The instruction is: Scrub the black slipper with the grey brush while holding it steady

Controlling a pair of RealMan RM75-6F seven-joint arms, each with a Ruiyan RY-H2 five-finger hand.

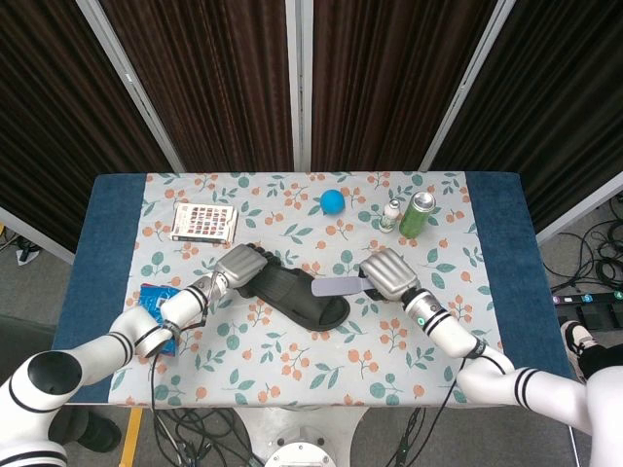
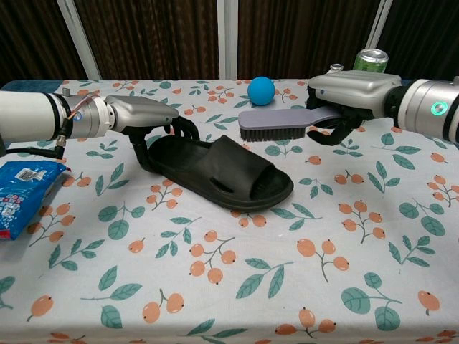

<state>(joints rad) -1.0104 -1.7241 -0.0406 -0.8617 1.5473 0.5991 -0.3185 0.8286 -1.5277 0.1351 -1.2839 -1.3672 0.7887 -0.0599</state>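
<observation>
Black rubber slide slipper (image 2: 219, 172) lies mid-surface. Left hand (image 2: 143, 118) fingers clasp its heel end: steadying done. Right hand (image 2: 351, 97) grips grey long-handled brush (image 2: 276, 123), bristles above strap, no contact; scrubbing not yet begun.

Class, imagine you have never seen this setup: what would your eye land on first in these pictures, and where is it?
First, the black slipper at the middle of the flowery table, with the left hand gripping its heel end. Next, the grey brush held by the right hand, poised just above the slipper's toe end. Behind it, the blue ball stands out near the far edge.
</observation>
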